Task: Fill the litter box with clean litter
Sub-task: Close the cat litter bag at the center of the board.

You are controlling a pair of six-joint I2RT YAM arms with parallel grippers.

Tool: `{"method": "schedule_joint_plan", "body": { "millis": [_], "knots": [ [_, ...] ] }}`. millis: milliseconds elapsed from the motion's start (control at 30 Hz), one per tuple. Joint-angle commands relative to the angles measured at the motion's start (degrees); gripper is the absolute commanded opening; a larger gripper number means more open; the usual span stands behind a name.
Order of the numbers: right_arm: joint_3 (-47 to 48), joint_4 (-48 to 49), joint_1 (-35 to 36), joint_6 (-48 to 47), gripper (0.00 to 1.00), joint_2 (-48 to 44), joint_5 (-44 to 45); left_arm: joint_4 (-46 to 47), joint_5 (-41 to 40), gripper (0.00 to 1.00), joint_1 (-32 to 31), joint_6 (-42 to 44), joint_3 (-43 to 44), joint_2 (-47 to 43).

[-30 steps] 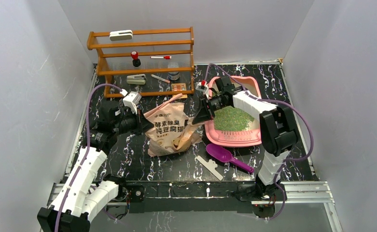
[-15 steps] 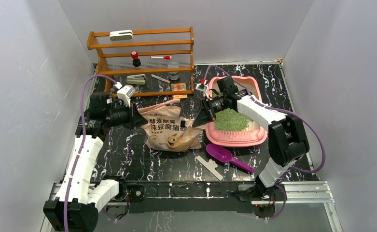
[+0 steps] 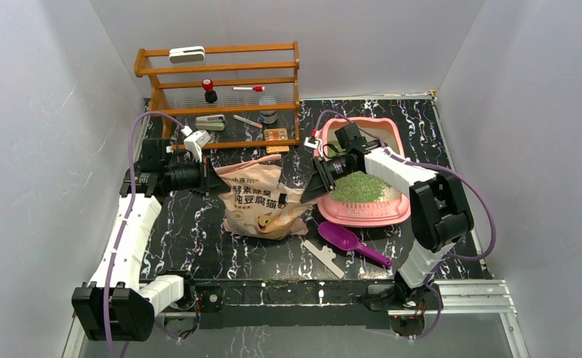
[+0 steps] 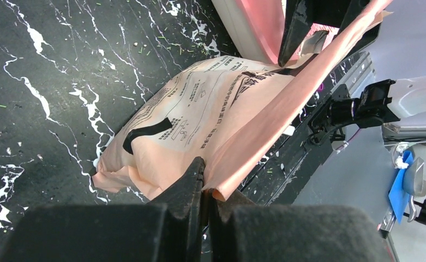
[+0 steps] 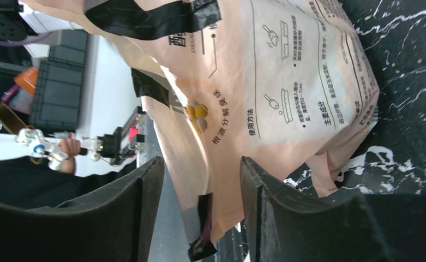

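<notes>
Mo: Right pincer (image 5: pixel 199 169) just popped apart by the bag (image 3: pixel 261 201); left pincer (image 4: pixel 202 169), wrist reaching level, clamps its flap.
Jay: Bag says 使用方法. Green litter (image 3: pixel 358 186) sits in the pink litter box (image 3: pixel 362 218), far right.

Bag (image 5: pixel 287 82) reads "使用方法" and "豆腐猫".

We see our right gripper (image 5: pixel 199 164) part its jaws off the bag (image 3: pixel 261 201), while our left gripper (image 4: pixel 205 176) draws back left, stretching the bag lower and wider
</notes>
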Motion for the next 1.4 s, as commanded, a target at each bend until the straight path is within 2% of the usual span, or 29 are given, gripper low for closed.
{"method": "schedule_joint_plan", "body": {
  "millis": [0,100,167,233,333,500,633,700,800,900,967,1000,1033,1067,1133,1200,1300,1367],
  "knots": [
    [3.0,6.4,1.4,1.5,0.66,-4.1,0.8,0.8,6.7,0.0,0.7,0.2,4.4,0.0],
    [0.6,16.4,3.4,1.2,0.71,-4.9,0.2,0.9,5.7,0.0,0.7,0.2,4.3,0.4],
    [-1.1,23.3,4.8,2.1,0.79,-4.5,1.0,0.8,5.6,0.0,0.7,0.2,4.5,0.6],
    [0.3,25.7,5.2,2.2,0.8,-3.2,0.7,0.7,5.3,0.0,0.8,0.1,4.7,0.5],
    [5.4,22.9,6.0,3.2,0.77,-0.6,-2.3,0.4,3.4,0.0,0.7,-0.2,4.9,0.3],
    [9.2,8.3,7.7,-2.2,0.68,0.9,-2.9,0.4,0.4,0.0,0.8,-1.2,5.1,1.1],
    [5.0,11.0,8.3,2.9,0.61,0.0,-1.7,0.6,0.6,0.0,0.7,-1.6,5.3,1.8],
    [4.5,12.2,8.6,5.5,0.62,0.3,-0.6,0.1,1.7,0.0,0.7,-1.6,5.7,2.3],
    [5.5,14.6,8.8,9.7,0.46,1.6,-1.7,-2.1,3.6,0.0,0.8,-0.1,6.4,3.0],
    [7.1,17.5,8.8,15.4,0.25,2.7,-1.6,-4.3,5.2,0.0,0.8,2.3,6.7,3.2],
    [7.9,15.8,8.7,15.2,0.2,2.5,-0.1,-5.1,6.8,0.15,0.7,3.2,6.9,3.2],
    [7.8,15.6,8.7,15.1,0.17,2.0,0.8,-5.2,7.9,0.29,0.7,3.5,6.8,3.1],
    [7.5,16.0,8.7,15.1,0.15,1.4,0.8,-4.8,9.2,0.39,0.7,3.7,6.7,3.0],
    [7.0,16.6,8.6,15.5,0.14,0.9,0.6,-4.4,10.6,0.43,0.8,3.7,6.5,2.9],
    [6.4,17.6,8.0,17.0,0.17,0.2,0.7,-2.8,13.2,0.5,0.7,3.1,6.4,3.1],
    [6.0,17.9,7.6,17.5,0.28,-0.5,1.7,-1.5,15.4,0.5,0.7,2.2,6.4,3.8],
    [5.0,19.5,7.6,16.8,0.57,-2.1,3.4,-1.7,14.7,0.33,0.7,0.9,6.8,5.6],
    [3.4,22.6,7.6,17.3,0.66,-3.5,4.4,-2.3,12.9,0.21,0.7,0.9,7.3,6.6]
  ]
}}
